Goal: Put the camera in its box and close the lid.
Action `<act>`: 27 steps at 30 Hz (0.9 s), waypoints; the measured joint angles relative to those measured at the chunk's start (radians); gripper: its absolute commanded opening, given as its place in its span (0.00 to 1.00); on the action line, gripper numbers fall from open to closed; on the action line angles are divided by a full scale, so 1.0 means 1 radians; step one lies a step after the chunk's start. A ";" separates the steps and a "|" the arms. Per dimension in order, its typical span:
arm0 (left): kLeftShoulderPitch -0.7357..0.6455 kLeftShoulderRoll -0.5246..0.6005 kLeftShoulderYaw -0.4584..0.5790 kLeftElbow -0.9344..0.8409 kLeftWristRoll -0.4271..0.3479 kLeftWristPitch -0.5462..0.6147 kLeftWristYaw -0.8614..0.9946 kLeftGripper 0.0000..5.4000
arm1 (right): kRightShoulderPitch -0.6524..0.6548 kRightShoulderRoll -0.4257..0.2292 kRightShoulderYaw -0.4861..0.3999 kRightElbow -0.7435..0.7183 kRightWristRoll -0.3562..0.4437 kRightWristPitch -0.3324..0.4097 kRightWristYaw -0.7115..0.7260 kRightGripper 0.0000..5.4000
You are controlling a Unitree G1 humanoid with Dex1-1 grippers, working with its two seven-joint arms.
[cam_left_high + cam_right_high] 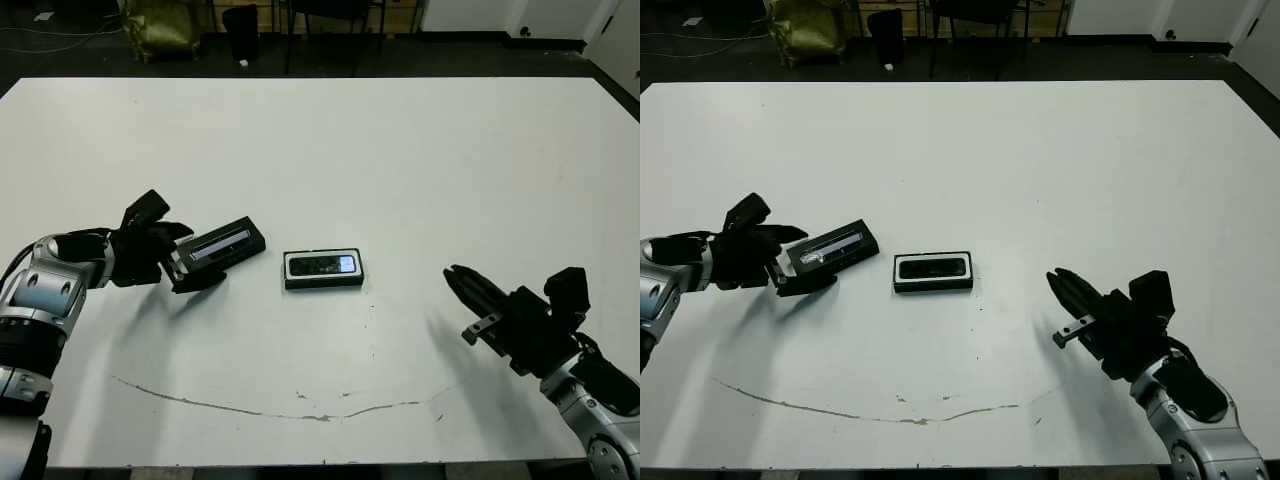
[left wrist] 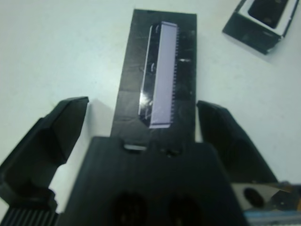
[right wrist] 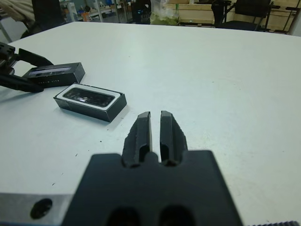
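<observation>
The box (image 1: 323,283), a shallow tray with black walls and a white lining, sits mid-table. The camera (image 1: 320,265) lies flat inside it, its bluish patch toward the right end. Left of the box lies the lid (image 1: 225,243), black with a glossy silver strip, angled on the table. My left gripper (image 1: 190,258) is open and straddles the lid's near end. In the left wrist view one finger (image 2: 61,127) stands clear of the lid (image 2: 162,80); the other sits close beside its edge. My right gripper (image 1: 455,275) is shut, empty, and hovers well right of the box.
A thin brown scuff line (image 1: 250,410) runs across the white table near its front edge. Dark floor, chair legs and a yellow-green bag (image 1: 160,25) lie beyond the far edge.
</observation>
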 measured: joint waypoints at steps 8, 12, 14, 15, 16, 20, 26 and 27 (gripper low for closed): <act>-0.015 0.000 -0.022 0.024 0.001 -0.028 -0.076 1.00 | 0.002 0.001 -0.002 0.004 0.012 0.014 -0.006 0.00; -0.019 0.000 -0.030 0.036 -0.001 -0.047 -0.104 1.00 | 0.002 0.001 -0.002 0.003 0.012 0.015 -0.008 0.00; -0.028 0.000 -0.030 0.051 -0.008 -0.035 -0.129 1.00 | 0.005 0.001 -0.002 -0.004 0.013 0.019 -0.013 0.00; -0.032 0.000 -0.030 0.057 -0.010 -0.026 -0.139 1.00 | 0.006 0.000 -0.002 -0.008 0.013 0.024 -0.015 0.00; -0.035 0.000 -0.030 0.060 -0.013 -0.016 -0.148 1.00 | 0.008 0.000 -0.002 -0.010 0.012 0.024 -0.016 0.00; -0.051 0.000 -0.030 0.074 -0.027 0.025 -0.179 0.98 | 0.013 -0.008 -0.003 -0.015 0.008 0.024 -0.016 0.00; -0.064 -0.004 -0.037 0.079 -0.029 0.056 -0.185 0.75 | 0.021 -0.017 -0.007 -0.070 0.011 0.073 -0.044 0.00; -0.064 -0.005 -0.036 0.079 -0.030 0.057 -0.184 0.71 | 0.021 -0.018 -0.010 -0.077 0.012 0.082 -0.049 0.00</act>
